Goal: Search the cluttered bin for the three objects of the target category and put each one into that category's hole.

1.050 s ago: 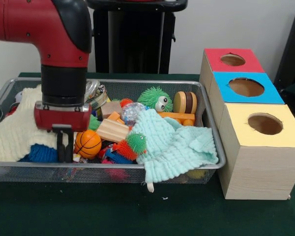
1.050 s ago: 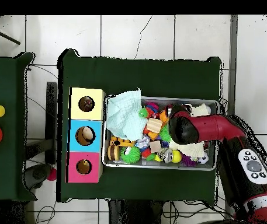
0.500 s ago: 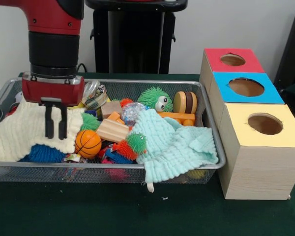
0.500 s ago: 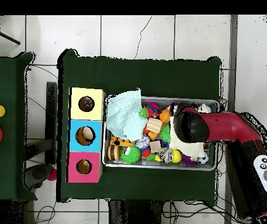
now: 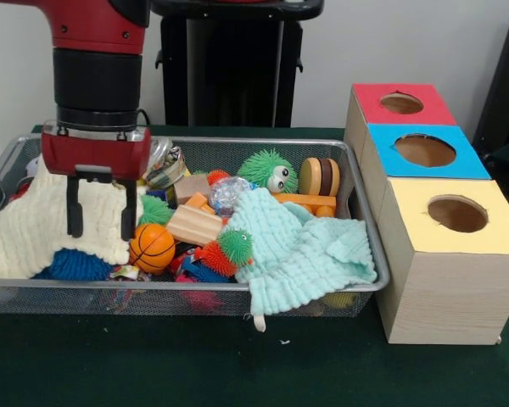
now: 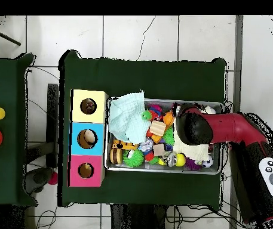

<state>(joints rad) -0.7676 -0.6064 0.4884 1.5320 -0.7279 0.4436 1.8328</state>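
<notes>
Cream knitted cloth (image 5: 42, 222) lies at the bin's (image 5: 187, 297) 9 o'clock end, orange ball (image 5: 152, 247) just beside it. The tool (image 5: 100, 219), narrow half a second ago, now stands wide and empty above the cloth: likely lining up a fresh grasp; nothing sorted yet.

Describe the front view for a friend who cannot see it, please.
A red robot arm's open gripper hangs over a cream knitted cloth in a wire mesh bin crowded with toys, including a small orange basketball and a mint green cloth. Beside the bin stand red, blue and yellow boxes, each with a round hole.
</notes>
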